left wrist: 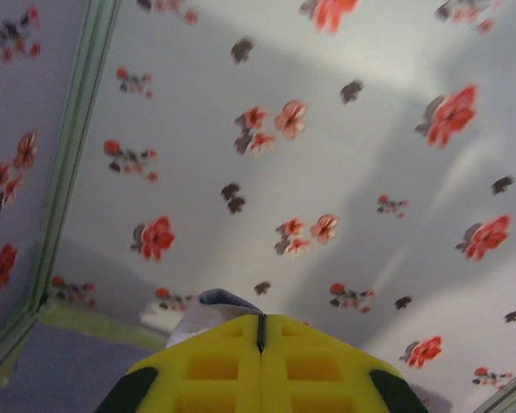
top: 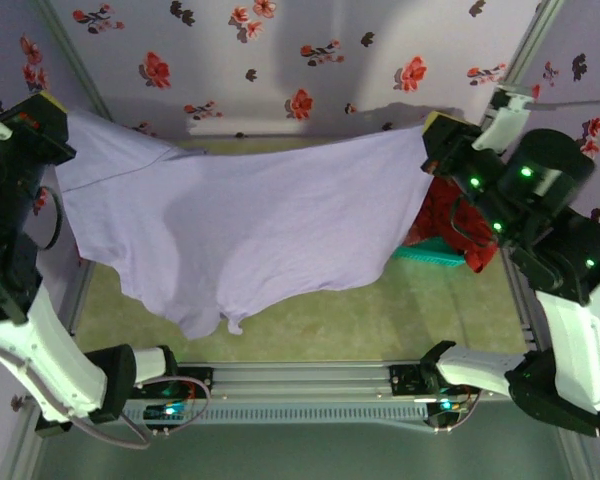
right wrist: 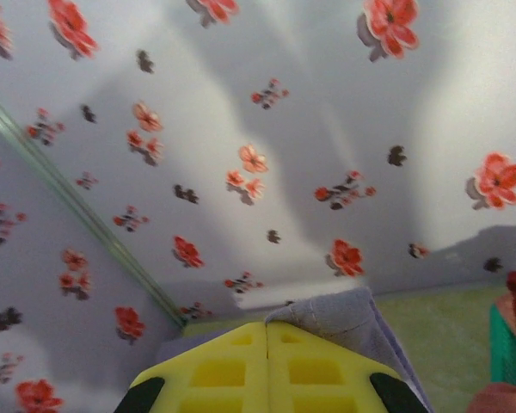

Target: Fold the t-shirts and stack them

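Note:
A plain lavender t-shirt (top: 260, 225) hangs spread out above the table, stretched between both arms. My left gripper (top: 50, 108) is shut on its upper left corner, and a bit of that fabric (left wrist: 208, 308) pokes out past the yellow fingers (left wrist: 215, 366). At the upper right corner my right gripper (top: 438, 135) is shut on the same shirt, with a fold of lavender cloth (right wrist: 348, 320) showing beside its yellow fingers (right wrist: 314, 366). A red t-shirt (top: 458, 225) lies bunched in the teal basket under the right arm.
The teal plastic basket (top: 430, 255) sits at the right of the green table surface (top: 380, 310). Floral-patterned walls (top: 310, 60) close in the back and both sides. A metal rail (top: 300, 380) runs along the near edge between the arm bases.

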Controlling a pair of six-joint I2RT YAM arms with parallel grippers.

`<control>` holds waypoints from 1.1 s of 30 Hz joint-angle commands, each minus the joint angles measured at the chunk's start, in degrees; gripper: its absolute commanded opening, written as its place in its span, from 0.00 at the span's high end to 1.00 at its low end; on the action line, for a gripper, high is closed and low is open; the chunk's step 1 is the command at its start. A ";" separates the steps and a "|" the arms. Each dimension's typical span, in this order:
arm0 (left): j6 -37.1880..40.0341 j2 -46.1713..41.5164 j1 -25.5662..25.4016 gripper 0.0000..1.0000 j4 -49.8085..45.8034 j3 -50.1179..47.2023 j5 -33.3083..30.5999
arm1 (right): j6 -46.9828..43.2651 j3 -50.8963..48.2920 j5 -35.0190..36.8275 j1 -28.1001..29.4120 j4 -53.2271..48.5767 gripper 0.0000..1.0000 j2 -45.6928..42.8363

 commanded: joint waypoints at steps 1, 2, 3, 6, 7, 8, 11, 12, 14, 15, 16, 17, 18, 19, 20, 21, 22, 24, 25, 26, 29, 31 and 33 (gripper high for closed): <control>1.11 5.42 0.26 1.00 2.04 -7.38 0.76 | -3.40 -4.20 6.33 0.20 0.02 1.00 4.15; 0.69 7.14 0.13 1.00 4.75 -10.09 1.37 | -3.57 -5.95 6.65 -0.89 0.88 1.00 6.24; 0.27 9.49 -0.25 1.00 6.90 -11.67 1.80 | -1.82 -7.57 5.34 -2.61 1.75 1.00 8.15; 1.57 17.53 -1.76 1.00 11.29 -13.27 1.14 | 2.93 -12.72 -3.12 -7.20 7.04 1.00 13.34; 2.27 20.50 -2.21 1.00 12.66 -13.27 0.83 | 2.84 -14.19 -3.57 -7.91 8.82 1.00 15.26; 2.86 24.01 -2.87 1.00 13.50 -13.19 0.61 | 2.89 -15.83 -4.69 -9.08 10.84 1.00 17.89; 3.82 34.66 -4.74 1.00 14.78 -11.69 0.97 | 4.77 -16.47 -10.63 -13.37 13.30 1.00 28.28; 3.62 38.95 -5.52 1.00 15.09 -10.97 1.23 | 5.13 -14.93 -12.74 -14.37 12.68 1.00 32.00; 4.28 47.39 -7.15 1.00 14.19 -6.84 0.91 | 4.21 -10.22 -13.78 -15.30 9.62 1.00 39.85; 5.00 51.93 -8.04 1.00 12.79 -2.70 0.10 | 3.03 -7.92 -13.61 -15.54 9.13 1.00 43.70; 5.39 56.60 -8.78 1.00 11.07 1.53 -0.29 | 2.22 -5.55 -13.73 -15.81 8.14 1.00 46.92; 5.74 61.46 -9.49 1.00 8.23 7.99 -0.43 | 1.49 -1.31 -13.29 -16.02 5.55 1.00 50.75; 5.80 65.68 -10.11 1.00 6.25 13.90 -0.82 | 0.71 2.88 -13.48 -16.42 3.33 1.00 54.58; 5.67 68.38 -10.44 1.00 5.40 17.49 -1.17 | 0.34 6.49 -14.11 -16.87 1.48 1.00 57.72; 4.90 69.97 -10.60 1.00 5.69 19.10 -1.32 | -0.35 10.23 -15.02 -17.36 -0.30 0.98 61.07; 3.82 70.10 -10.57 0.85 6.89 18.27 -1.32 | -1.21 15.39 -15.36 -17.68 -3.66 0.80 64.16; 3.41 69.56 -10.55 0.63 8.36 16.91 -1.24 | -2.18 19.18 -15.33 -17.86 -6.13 0.55 66.06; 3.79 66.91 -10.55 0.42 10.08 13.00 -1.14 | -3.22 24.20 -13.43 -17.70 -9.97 0.35 67.43; 4.53 65.48 -10.55 0.37 11.86 11.57 -1.34 | -3.79 24.29 -13.21 -17.65 -10.25 0.32 66.56; 5.35 63.73 -10.55 0.32 12.05 10.34 -2.03 | -4.20 23.57 -12.94 -17.52 -10.26 0.30 65.03; 7.77 58.54 -10.55 0.27 9.41 8.87 -4.42 | -4.12 18.71 -11.19 -17.09 -10.69 0.28 58.39; 8.67 54.75 -10.55 0.27 5.08 8.29 -5.45 | -3.04 12.17 -10.50 -16.68 -10.12 0.28 52.33; 9.28 49.32 -10.55 0.27 0.56 4.70 -5.97 | -1.37 2.81 -10.36 -15.81 -8.54 0.28 44.40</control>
